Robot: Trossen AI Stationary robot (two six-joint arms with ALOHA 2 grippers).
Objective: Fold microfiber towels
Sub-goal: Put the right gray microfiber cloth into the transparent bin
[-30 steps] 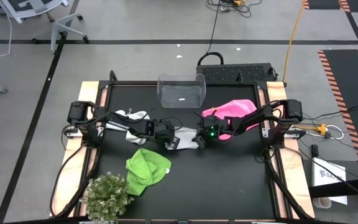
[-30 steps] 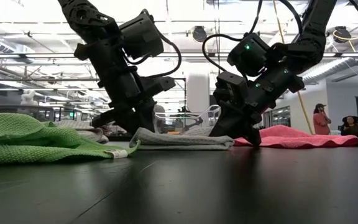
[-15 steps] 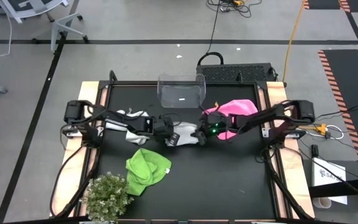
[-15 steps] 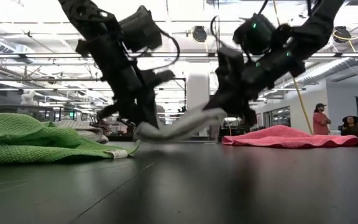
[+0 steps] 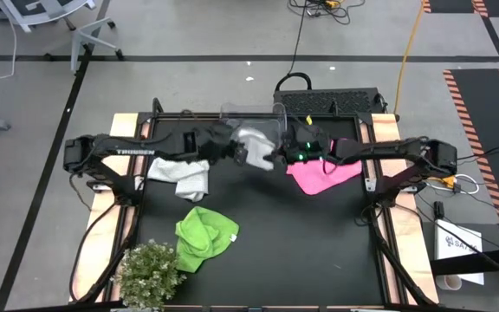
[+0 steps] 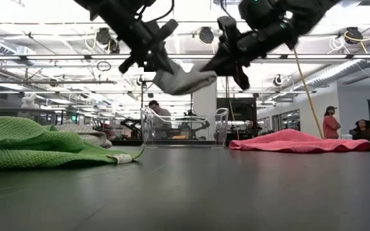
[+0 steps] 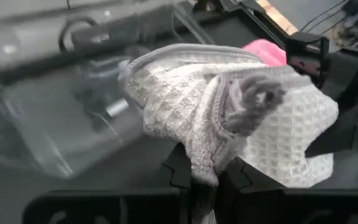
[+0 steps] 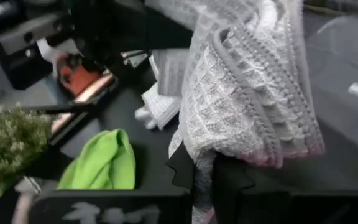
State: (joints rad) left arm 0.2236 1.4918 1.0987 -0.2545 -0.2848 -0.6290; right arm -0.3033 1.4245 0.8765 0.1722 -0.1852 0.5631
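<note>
Left hand (image 7: 202, 180), right hand (image 8: 213, 177) pinch white towel (image 5: 254, 143) edges, lifted above bin (image 5: 251, 111).

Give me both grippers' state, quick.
Left gripper: shut on the folded white towel.
Right gripper: shut on the same towel, held above the clear bin.

You see waffle-weave white towel (image 7: 241, 124) with stitched hem, clear glossy plastic bin (image 6: 184, 127), matt black tabletop (image 5: 301, 243), pale wood side rails (image 5: 405, 251), nubby lime towel (image 5: 204, 236)
</note>
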